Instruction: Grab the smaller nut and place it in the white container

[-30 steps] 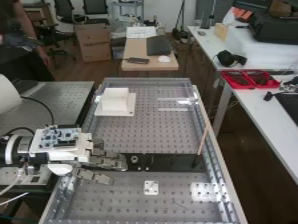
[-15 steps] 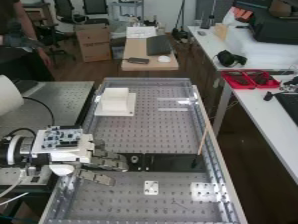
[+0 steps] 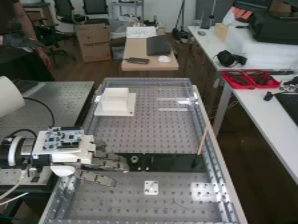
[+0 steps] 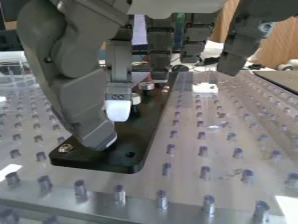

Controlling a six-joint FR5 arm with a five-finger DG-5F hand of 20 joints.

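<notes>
Looks to me like we're at the grab step, nothing carried over so far. The hand [image 3: 108,161] is low over the left end of the black bar [image 3: 169,162], partly open, fingers loosely bent, with the thumb [image 4: 78,100] close to one white fingertip [image 4: 118,110]. I can't see anything held, but that narrow gap is tough to read. The smaller nut I can't make out; best guess is it's on the bar around that thumb and fingertip. Just right of them are the larger nut [image 4: 136,99] and then the bearing [image 4: 146,86], both upright on the bar.

Next move imo: line the gap up around the smaller nut, pinch it, then lift straight up. Main risk is bumping the larger nut, since it's right beside the fingers. After that it's a trip to the white container [image 3: 114,106], far left on the bench.
</notes>
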